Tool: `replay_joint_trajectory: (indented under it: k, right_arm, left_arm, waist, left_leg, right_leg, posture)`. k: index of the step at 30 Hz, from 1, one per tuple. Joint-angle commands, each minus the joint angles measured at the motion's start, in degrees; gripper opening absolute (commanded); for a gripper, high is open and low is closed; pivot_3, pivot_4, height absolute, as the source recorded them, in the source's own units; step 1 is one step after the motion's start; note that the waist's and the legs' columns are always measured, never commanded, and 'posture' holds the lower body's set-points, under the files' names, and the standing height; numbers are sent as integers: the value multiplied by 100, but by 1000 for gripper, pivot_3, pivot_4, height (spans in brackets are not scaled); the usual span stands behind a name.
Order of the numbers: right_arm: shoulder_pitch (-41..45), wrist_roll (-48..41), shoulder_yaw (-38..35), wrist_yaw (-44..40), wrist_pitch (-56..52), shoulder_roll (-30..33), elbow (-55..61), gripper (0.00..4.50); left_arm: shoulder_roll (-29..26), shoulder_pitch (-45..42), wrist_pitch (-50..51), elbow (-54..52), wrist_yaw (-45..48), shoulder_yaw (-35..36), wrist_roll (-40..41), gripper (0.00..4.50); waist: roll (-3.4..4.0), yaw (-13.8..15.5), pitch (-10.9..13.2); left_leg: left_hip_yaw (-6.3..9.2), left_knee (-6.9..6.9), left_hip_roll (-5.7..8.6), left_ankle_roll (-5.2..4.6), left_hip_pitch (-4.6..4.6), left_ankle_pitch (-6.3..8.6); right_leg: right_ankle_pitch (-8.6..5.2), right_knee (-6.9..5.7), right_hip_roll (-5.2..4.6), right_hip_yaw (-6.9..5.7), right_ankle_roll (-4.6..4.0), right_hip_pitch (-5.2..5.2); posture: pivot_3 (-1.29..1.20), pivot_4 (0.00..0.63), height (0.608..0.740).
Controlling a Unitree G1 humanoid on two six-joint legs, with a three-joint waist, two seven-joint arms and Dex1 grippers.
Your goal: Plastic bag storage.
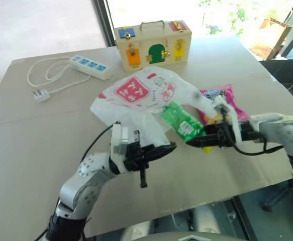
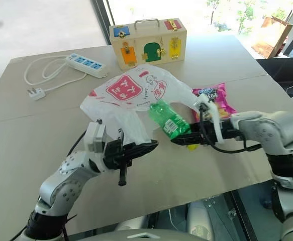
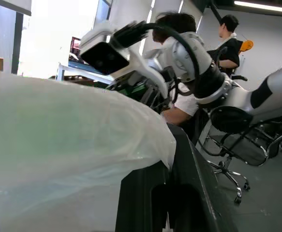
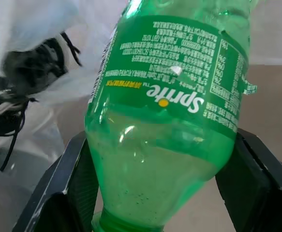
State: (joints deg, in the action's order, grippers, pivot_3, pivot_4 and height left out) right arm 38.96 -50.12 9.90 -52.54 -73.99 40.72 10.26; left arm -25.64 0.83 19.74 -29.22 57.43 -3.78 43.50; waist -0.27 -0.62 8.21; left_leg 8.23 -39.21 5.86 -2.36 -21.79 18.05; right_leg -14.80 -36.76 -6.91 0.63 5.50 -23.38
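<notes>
Two grippers are seen over the table [image 1: 45,150] in the left eye view: the left gripper [image 1: 159,150] is clamped on an edge of the plastic bag [image 1: 136,98], which lies mid-table before the wooden box [image 1: 154,42].

A green bottle [image 2: 169,119] is shown held in the right gripper [image 2: 186,138] beside the bag in the right eye view.

Bag film [image 3: 58,140] is draped across the closed fingers in the left wrist view.

Black fingers are pressed on both sides of the bottle in the right wrist view.

Loading seems in hand; next, the mouth must be held open and the bottle steered inside.
</notes>
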Motion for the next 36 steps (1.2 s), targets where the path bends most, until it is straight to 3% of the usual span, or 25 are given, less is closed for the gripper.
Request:
replay_joint_trajectory:
  k: [1,8,12,14,20,25,28,33,36]
  right_arm:
    - [519,452,704,-714,348,-64,-579,2859]
    - [1248,1313,1869,-1812,814,-302,-1764,2859]
    - [1612,1505,1764,-1819,839,-817,-2364,2859]
    - [1724,1597,1540,-1655,897,-1098,-2650,2859]
    - [2298,1589,-364,252,1551,-2500,-4191,2859]
    - [2159,1564,-1245,1444,1816,-3243,-4027,2859]
    - [1769,1791,-1234,2048,1997,-3585,-3315,4377]
    - [1478,1960,-1043,2134,2053,-3532,-2630,4450]
    - [1254,2080,-773,1838,2012,-3150,-2184,4450]
  left_arm:
    - [-27,255,-301,-372,29,36,-100,0]
    - [-85,818,-684,-475,-169,-24,-656,0]
    - [-119,1170,-938,-503,-128,-101,-850,0]
    - [-140,1311,-1060,-487,-80,-124,-902,0]
    - [-155,1577,-1359,-256,23,-77,-952,0]
    - [52,1257,-1409,10,-145,2,-846,0]
    - [229,1048,-1268,24,-334,101,-581,0]
    - [312,918,-1206,74,-492,213,-461,0]
    - [437,735,-1178,178,-655,283,-369,0]
  waist:
    - [0,-2,0]
    - [-1,-13,0]
    - [0,-38,0]
    - [0,-31,0]
    - [-1,-43,0]
    - [-1,-60,-1]
    - [0,-155,-3]
    - [1,-220,-7]
    - [-1,-190,-15]
  left_leg:
    - [2,-1,0,0,-2,0]
    - [1,0,1,0,-4,0]
    - [-1,5,-1,1,-6,0]
    - [0,4,-2,1,-5,0]
    - [-4,5,-1,2,-4,0]
    - [0,7,4,2,-7,0]
    - [2,6,2,2,-5,0]
    - [-5,0,1,2,3,0]
    - [-4,-2,2,2,6,0]
  right_leg:
    - [0,1,0,-4,0,-1]
    - [1,2,-1,-2,-1,-3]
    - [1,1,-1,3,-1,-5]
    - [1,-1,0,2,-1,-8]
    - [3,-7,8,11,-5,-16]
    - [4,-6,7,-6,-8,-20]
    - [4,-12,7,-12,-8,-21]
    - [4,-22,7,-7,-8,-22]
    - [4,-26,8,-6,-8,-20]
  posture:
    - [0,150,740]
    - [0,150,740]
    - [0,150,740]
    - [0,150,740]
    - [0,150,740]
    - [0,150,740]
    - [0,150,740]
    - [0,150,740]
    - [0,150,740]
